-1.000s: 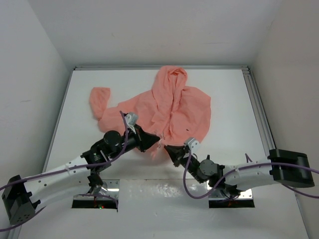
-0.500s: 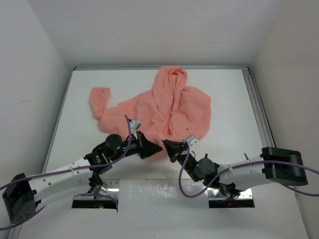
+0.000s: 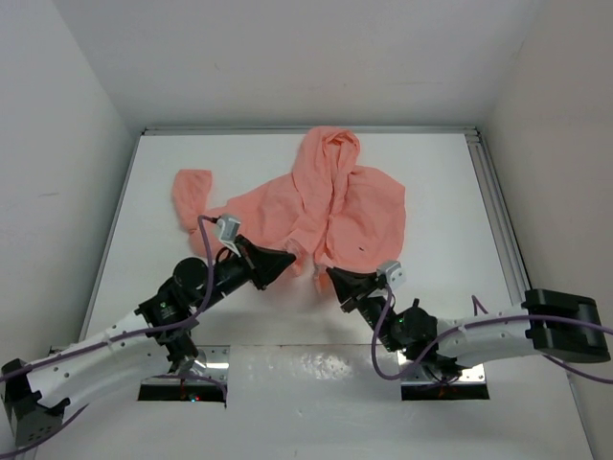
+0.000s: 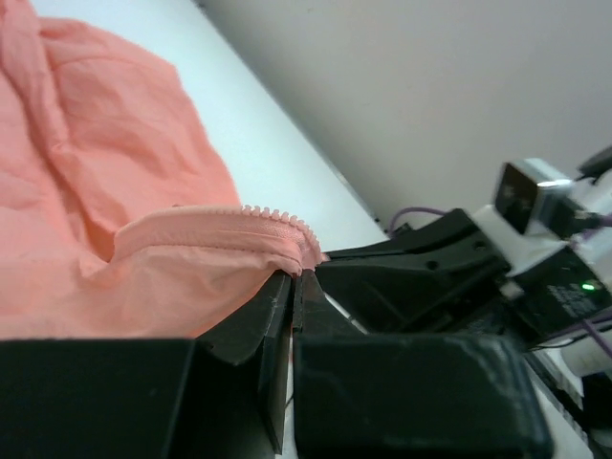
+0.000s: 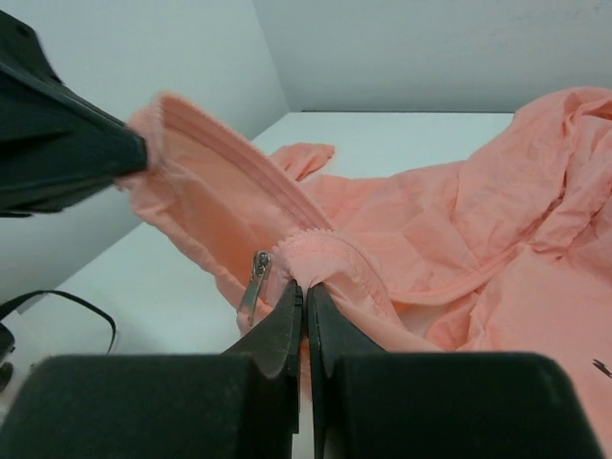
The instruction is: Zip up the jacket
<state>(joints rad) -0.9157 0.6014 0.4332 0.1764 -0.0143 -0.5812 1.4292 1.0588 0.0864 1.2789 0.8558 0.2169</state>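
Observation:
The salmon-pink jacket (image 3: 345, 206) lies spread on the white table, hood toward the far wall and one sleeve (image 3: 192, 192) flung out left. Its front is open at the near hem. My left gripper (image 3: 292, 257) is shut on one zipper edge there; the pink teeth (image 4: 277, 218) curl over its tips (image 4: 297, 277). My right gripper (image 3: 330, 275) is shut on the other zipper edge (image 5: 306, 287). A small metal zipper pull (image 5: 252, 280) hangs just left of its jaws. The two grippers sit close together, a short fold of fabric between them.
White walls enclose the table (image 3: 153, 287) on three sides. An aluminium rail (image 3: 493, 211) runs along its right edge. A tiny dark mark (image 3: 361, 247) shows on the jacket's right front panel. Purple cables loop over both arms.
The two grippers, nearly tip to tip half a second ago, have drawn apart. The left went back and left, the right moved right, each keeping its hold on the hem.

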